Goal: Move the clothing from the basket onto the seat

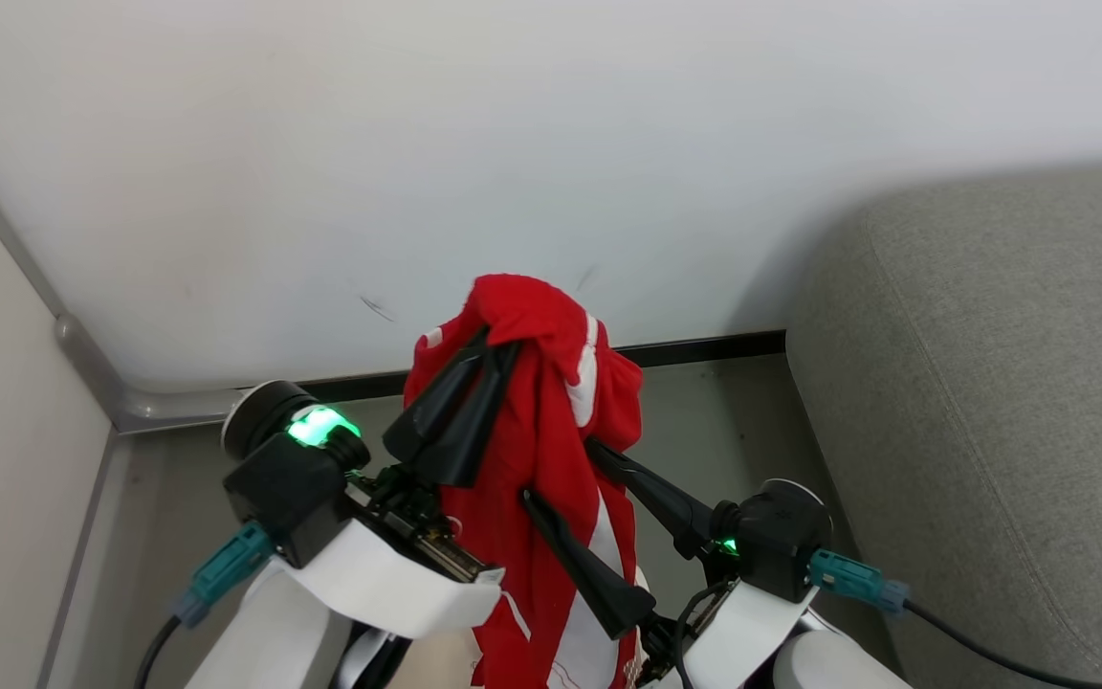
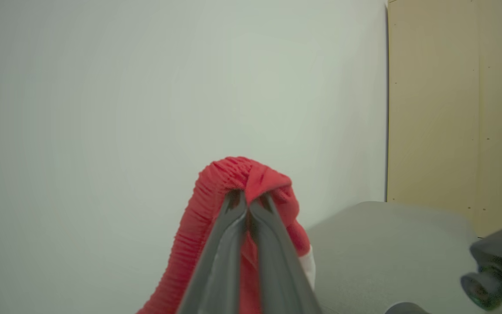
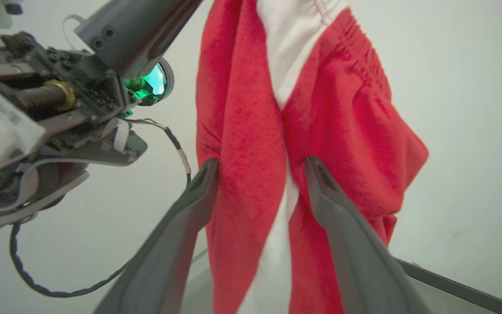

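Observation:
A red garment with white stripes, the clothing (image 1: 551, 402), hangs in the air in front of the wall. My left gripper (image 1: 491, 346) is shut on its bunched top, and the left wrist view shows the same grip (image 2: 247, 198) on the red fabric (image 2: 233, 174). Lower down, my right gripper (image 1: 561, 471) is open, its fingers standing on either side of the hanging cloth (image 3: 342, 113); in its own view the right gripper (image 3: 262, 168) does not pinch the fabric. The grey seat (image 1: 991, 383) lies to the right. The basket is partly in view at the bottom of the head view.
A white wall (image 1: 513, 144) with a dark skirting strip (image 1: 704, 346) stands just behind the garment. Grey floor (image 1: 723, 431) lies below. A room corner with a metal trim (image 1: 82, 354) is at the left. A pale wooden panel (image 2: 456, 100) rises beyond the seat (image 2: 386, 244).

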Motion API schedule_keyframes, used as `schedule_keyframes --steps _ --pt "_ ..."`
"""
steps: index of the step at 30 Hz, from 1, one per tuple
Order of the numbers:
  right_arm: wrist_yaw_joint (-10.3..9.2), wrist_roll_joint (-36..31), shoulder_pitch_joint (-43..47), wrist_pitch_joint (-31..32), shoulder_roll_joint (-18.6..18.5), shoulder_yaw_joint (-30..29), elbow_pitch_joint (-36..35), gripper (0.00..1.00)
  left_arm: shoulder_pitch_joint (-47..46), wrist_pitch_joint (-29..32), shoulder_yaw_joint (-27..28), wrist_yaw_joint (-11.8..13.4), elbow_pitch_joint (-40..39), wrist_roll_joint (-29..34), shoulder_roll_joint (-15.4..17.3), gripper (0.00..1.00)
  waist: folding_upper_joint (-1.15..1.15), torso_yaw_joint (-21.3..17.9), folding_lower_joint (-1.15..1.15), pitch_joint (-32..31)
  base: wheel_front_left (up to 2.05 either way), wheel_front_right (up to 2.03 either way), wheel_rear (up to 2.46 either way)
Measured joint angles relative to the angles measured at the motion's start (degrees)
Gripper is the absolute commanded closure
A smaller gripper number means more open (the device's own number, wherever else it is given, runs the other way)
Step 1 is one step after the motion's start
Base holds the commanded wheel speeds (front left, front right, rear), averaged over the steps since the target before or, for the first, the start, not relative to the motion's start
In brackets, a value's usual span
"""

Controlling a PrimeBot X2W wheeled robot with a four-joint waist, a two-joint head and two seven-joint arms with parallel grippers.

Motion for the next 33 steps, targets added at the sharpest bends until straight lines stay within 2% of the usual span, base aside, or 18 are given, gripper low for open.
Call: schedule_keyframes --steps 4,5,6,7,8,14,21,22,23,24,27,29,30,33 --pt "0.00 0.0 -0.5 0.0 0.0 0.6 1.1 0.00 -1.1 0.6 -2.6 0.0 -0.4 0.0 -0.1 1.00 0.00 -0.1 0.00 -0.3 0.00 0.00 0.00" --pt "0.00 -0.1 -0.5 0.0 0.0 0.9 1.5 0.09 -1.4 0.7 -3.1 0.0 -0.4 0.0 -0.1 1.00 0.00 -0.1 0.00 -0.3 0.00 0.00 0.00" --pt "0.00 -0.1 -0.5 0.0 0.0 1.1 1.9 0.59 -1.6 0.7 -3.2 0.0 -0.4 0.0 -0.2 1.00 0.00 -0.1 0.00 -0.4 0.00 0.00 0.00" --pt "0.00 -0.1 -0.5 0.0 0.0 1.2 2.1 0.59 -1.6 0.8 -3.3 0.0 -0.4 0.0 -0.2 1.00 0.00 -0.1 0.00 -0.5 0.00 0.00 0.00" --pt "0.00 -0.1 -0.5 0.0 0.0 1.3 2.2 1.00 -1.6 1.0 -3.4 0.0 -0.4 0.0 -0.2 1.00 0.00 -0.1 0.00 -0.5 0.00 0.00 0.00" --pt "0.00 -0.1 -0.6 0.0 0.0 1.6 2.6 1.00 -1.6 1.5 -3.5 0.0 0.7 0.0 -0.2 1.00 0.00 0.1 0.00 -0.5 0.00 0.00 0.00" --pt "0.00 -0.1 -0.8 0.0 0.0 -0.5 2.0 1.00 -1.5 1.8 -0.8 0.4 3.6 -0.5 0.0 1.00 0.00 0.4 0.00 0.0 0.00 0.00 0.00" --pt "0.00 -0.2 -1.0 0.0 0.0 -0.8 1.7 1.00 -1.5 1.8 -0.2 0.7 4.2 -0.5 0.1 0.97 0.00 0.4 0.00 0.1 0.00 0.00 0.00" --pt "0.00 -0.2 -1.4 0.0 0.0 -1.2 1.4 1.00 -1.4 1.8 0.4 1.0 4.6 -0.5 0.4 0.85 0.00 0.4 0.00 0.2 0.00 0.00 0.00" --pt "0.00 -0.2 -1.8 0.0 0.0 -1.7 1.0 1.00 -1.3 1.8 1.0 1.4 5.0 -0.5 0.7 0.69 0.00 0.4 0.00 0.3 0.00 0.00 0.00" --pt "0.00 -0.6 -2.3 0.0 0.0 -2.9 0.1 1.00 -0.9 1.8 3.0 2.3 6.6 -0.5 2.3 0.50 0.00 0.4 0.00 0.5 0.00 0.00 0.00" --pt "0.00 -0.8 -2.5 0.0 0.0 -3.6 -0.1 1.00 -0.6 1.8 3.9 2.7 7.1 -0.5 2.7 0.04 0.00 0.4 0.00 0.6 0.00 0.00 0.00" --pt "0.00 -1.0 -2.7 0.0 0.0 -4.2 -0.3 1.00 -0.1 1.8 4.6 3.2 7.7 -0.5 3.2 0.00 0.00 0.3 0.00 0.7 0.00 0.00 0.00" --pt "0.00 -1.4 -2.8 0.0 0.0 -5.9 -1.0 1.00 1.5 1.8 6.8 4.2 9.4 -0.5 4.6 0.00 0.00 0.2 0.00 1.0 0.00 0.00 0.00"
